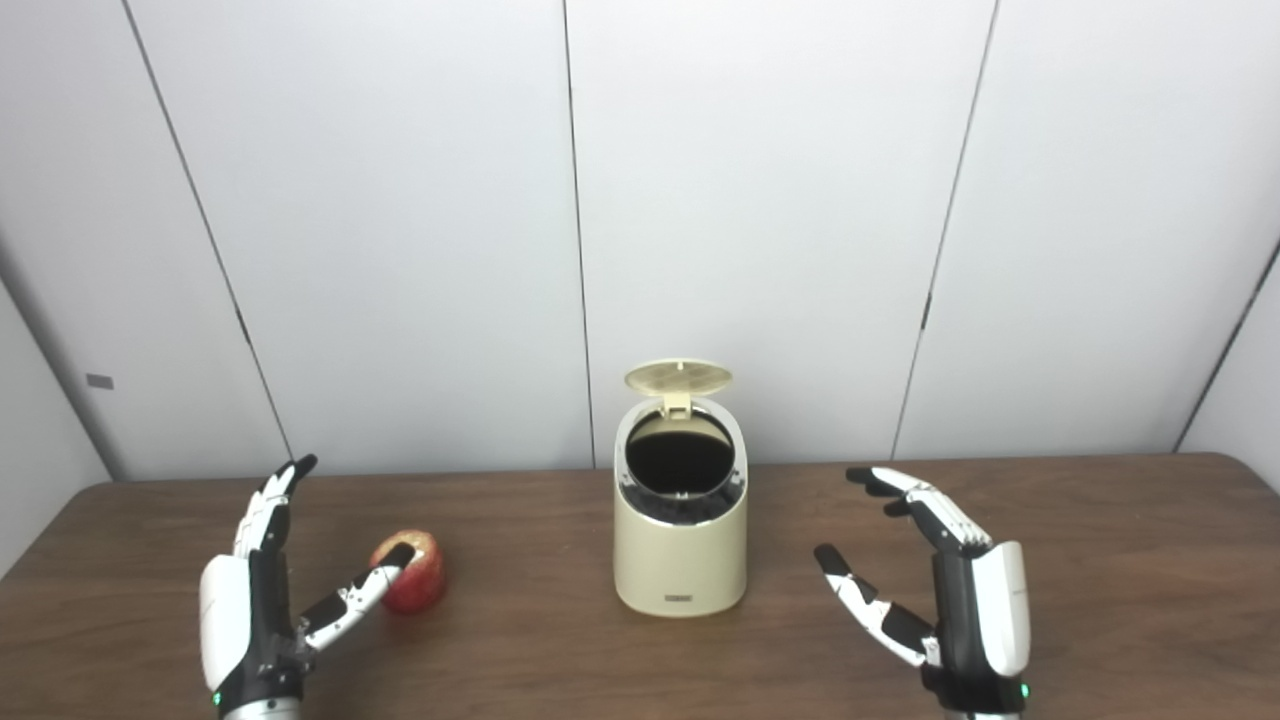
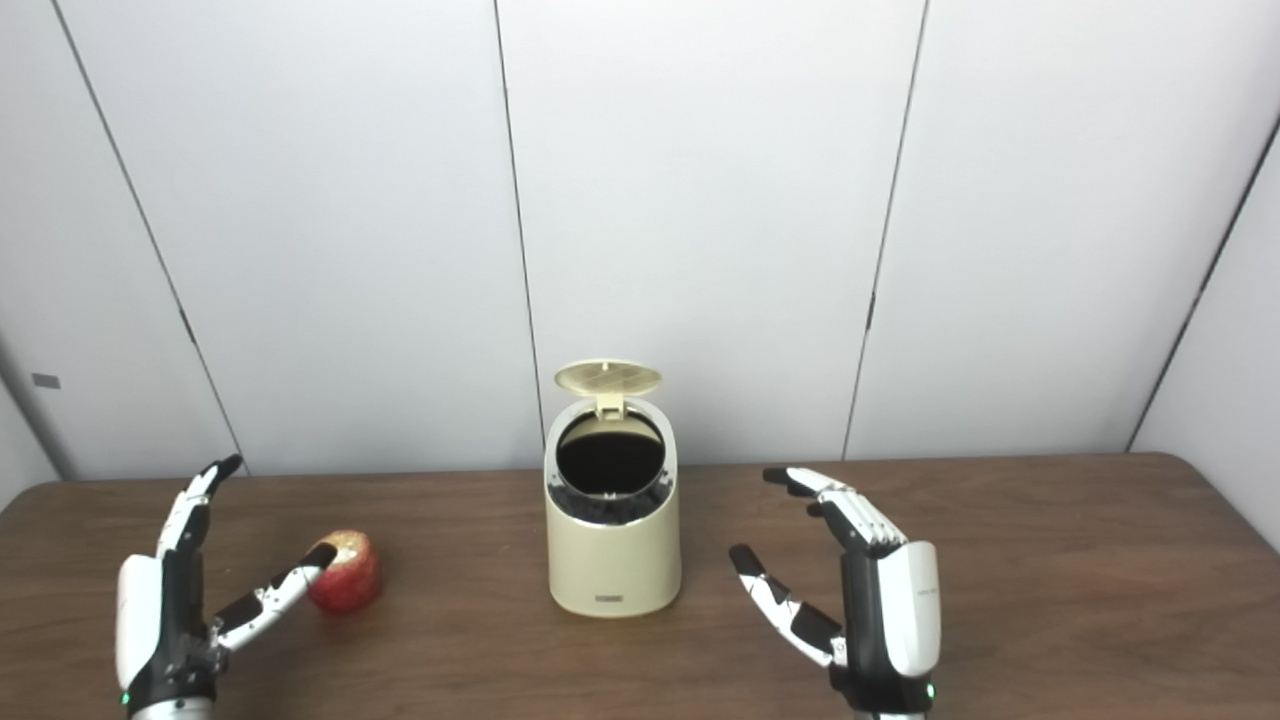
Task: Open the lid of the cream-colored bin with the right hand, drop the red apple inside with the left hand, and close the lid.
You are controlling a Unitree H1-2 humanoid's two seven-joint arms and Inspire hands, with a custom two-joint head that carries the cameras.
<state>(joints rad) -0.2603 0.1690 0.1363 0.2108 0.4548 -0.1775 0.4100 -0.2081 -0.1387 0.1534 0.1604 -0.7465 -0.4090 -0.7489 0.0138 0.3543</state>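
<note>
From the left eye view, the cream-colored bin [image 1: 681, 560] stands upright near the middle of the brown wooden table [image 1: 1120, 560], its round lid [image 1: 678, 377] flipped up on the rear hinge so the dark opening faces up and forward. The red apple [image 1: 414, 573] sits on the table well to the left of the bin, and the left hand [image 1: 262, 600] is right beside it: the fingers [image 1: 268, 505] rise upright and spread, apart from the fruit, while the thumb [image 1: 358, 592] reaches across so its dark tip shows in front of the apple's top left side without touching it. That hand is spread wide and grips nothing. The right hand [image 1: 955, 590] hovers to the right of the bin, well clear of it, palm turned inward, fingers [image 1: 925, 500] curved forward and thumb [image 1: 865, 600] stretched toward the bin, all apart and empty. From the right eye view, the same layout holds with everything sitting a little further left: the bin [image 2: 614, 555] with its lid [image 2: 608, 377] raised, the apple [image 2: 346, 573] between the bin and the left hand [image 2: 175, 610], the thumb tip again only showing in front of the apple's upper edge while the other fingers stand away from it. The right hand [image 2: 870, 590] stays spread and empty on the far side of the bin from the apple, touching neither bin nor lid. Behind the table runs a wall of pale grey panels [image 2: 700, 200].
</note>
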